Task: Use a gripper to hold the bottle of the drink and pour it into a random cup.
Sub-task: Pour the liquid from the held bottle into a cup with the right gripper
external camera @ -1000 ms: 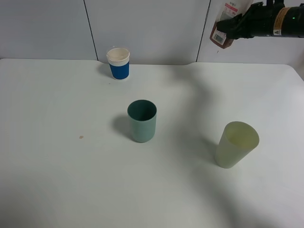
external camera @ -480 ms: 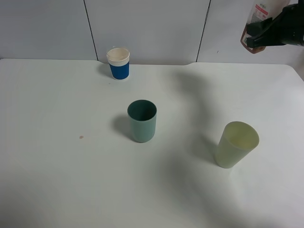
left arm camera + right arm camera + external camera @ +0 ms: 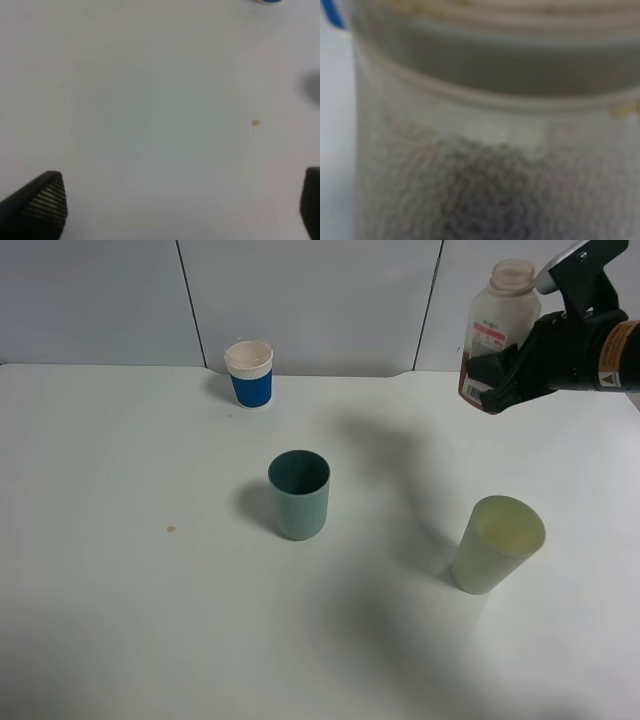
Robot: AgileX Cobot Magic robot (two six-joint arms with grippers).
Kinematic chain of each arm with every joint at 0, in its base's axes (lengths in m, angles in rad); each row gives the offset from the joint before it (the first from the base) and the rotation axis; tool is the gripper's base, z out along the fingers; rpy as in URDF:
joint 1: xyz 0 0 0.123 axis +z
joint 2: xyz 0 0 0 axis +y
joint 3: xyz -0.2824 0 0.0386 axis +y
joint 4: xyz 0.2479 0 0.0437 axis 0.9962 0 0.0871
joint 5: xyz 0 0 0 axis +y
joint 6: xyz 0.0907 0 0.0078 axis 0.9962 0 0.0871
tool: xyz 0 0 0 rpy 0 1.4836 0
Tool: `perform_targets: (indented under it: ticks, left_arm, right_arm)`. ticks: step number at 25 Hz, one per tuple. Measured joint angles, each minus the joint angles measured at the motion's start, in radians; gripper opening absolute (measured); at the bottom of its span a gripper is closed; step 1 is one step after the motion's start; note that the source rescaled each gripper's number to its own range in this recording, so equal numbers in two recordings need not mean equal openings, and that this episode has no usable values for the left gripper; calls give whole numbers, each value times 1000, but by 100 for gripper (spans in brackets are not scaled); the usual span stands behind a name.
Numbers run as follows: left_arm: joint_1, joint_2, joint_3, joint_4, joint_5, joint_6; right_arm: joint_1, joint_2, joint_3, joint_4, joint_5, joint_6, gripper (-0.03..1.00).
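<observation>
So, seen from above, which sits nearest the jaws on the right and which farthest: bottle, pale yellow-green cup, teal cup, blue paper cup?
From the right gripper:
1. Bottle, held in its jaws, raised at the right rear.
2. Pale yellow-green cup, front right.
3. Teal cup, centre, and blue paper cup, rear left of centre: too close to call.

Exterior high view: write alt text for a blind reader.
The right end effector holds a clear drink bottle nearly upright above the table, far right. Three cups stand below: a teal cup at centre, a yellow-green cup front right, a blue-sleeved paper cup at the back.
</observation>
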Motion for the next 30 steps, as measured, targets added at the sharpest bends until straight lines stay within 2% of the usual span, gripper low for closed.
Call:
perform_targets:
  ticks: [7,16,30]
  left_arm:
    - [0,0,0,0,0,0]
    - [0,0,0,0,0,0]
    - [0,0,0,0,0,0]
  right_arm:
    - [74,0,1,-123,56,96,1]
    - [187,0,-6,-152,195,106,1]
    - [374,17,-136,-203,422,133,1]
